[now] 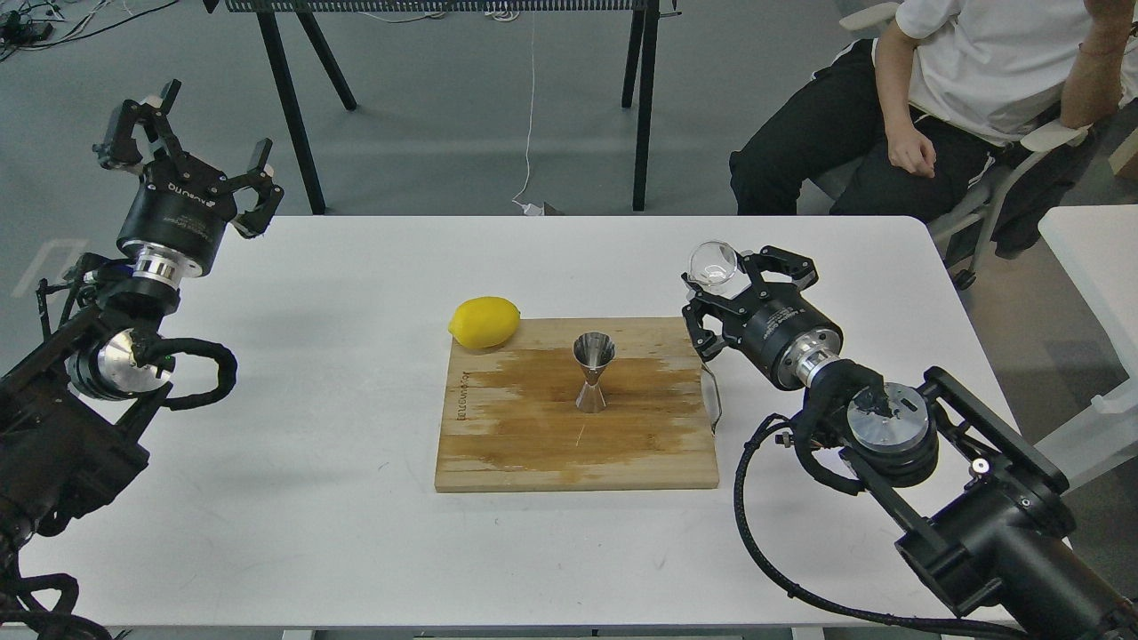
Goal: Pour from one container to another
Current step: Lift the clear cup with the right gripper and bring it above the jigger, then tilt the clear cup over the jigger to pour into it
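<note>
A steel hourglass jigger (pixel 593 371) stands upright near the middle of a wooden cutting board (pixel 533 453). To its right, just past the board's right edge, my right gripper (pixel 722 283) is shut on the small clear glass cup (pixel 712 263), held above the table and tilted so its mouth faces up and left. The cup is apart from the jigger. Over the table's far left edge my left gripper (pixel 194 133) is raised, open, with nothing between its fingers.
A yellow lemon (pixel 484 322) rests at the board's back left corner. The board's middle is darkened by a wet stain. A seated person (pixel 942 98) is beyond the table's far right corner. Black table legs (pixel 293 116) stand behind.
</note>
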Controlling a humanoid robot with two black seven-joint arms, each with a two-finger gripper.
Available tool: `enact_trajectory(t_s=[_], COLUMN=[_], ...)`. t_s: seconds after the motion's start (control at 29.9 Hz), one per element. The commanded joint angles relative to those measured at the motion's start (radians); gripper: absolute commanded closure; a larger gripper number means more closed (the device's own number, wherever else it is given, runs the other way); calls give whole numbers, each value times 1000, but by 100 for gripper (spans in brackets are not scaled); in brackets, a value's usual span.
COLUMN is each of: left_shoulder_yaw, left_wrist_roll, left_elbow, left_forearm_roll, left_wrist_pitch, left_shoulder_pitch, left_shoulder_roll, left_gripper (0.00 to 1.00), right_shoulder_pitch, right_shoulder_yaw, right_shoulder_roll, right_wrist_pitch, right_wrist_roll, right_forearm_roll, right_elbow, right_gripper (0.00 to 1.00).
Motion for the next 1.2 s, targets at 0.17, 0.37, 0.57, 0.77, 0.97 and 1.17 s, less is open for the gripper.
enact_trajectory(t_s=[0.17,0.37,0.57,0.77,0.97,1.17], left_shoulder_yaw=[0,0,0,2,2,2], left_wrist_roll=[0,0,0,-1,0,0], left_elbow=[0,0,0,0,0,0], left_forearm_roll=[-1,-1,0,0,0,0], left_wrist_pitch=[1,1,1,1,1,1], left_shoulder_pitch=[0,0,0,2,3,6], left_shoulder_roll=[7,5,5,7,7,5], left_gripper=[0,0,0,0,0,0], right_shoulder_pitch=[24,29,49,61,64,66], right_shoulder_yaw=[-67,-90,-130,-174,-208,-213], right_shoulder_roll=[13,14,23,59,71,69], right_wrist_pitch=[-45,-60,-65,-102,-105,-115], right_wrist_roll=[2,0,5,13,14,14], right_forearm_roll=[-133,-172,-180,-276,-325,-399], right_elbow=[-11,-6,-8,-3,-3,-5], right_gripper=[65,65,65,65,65,65])
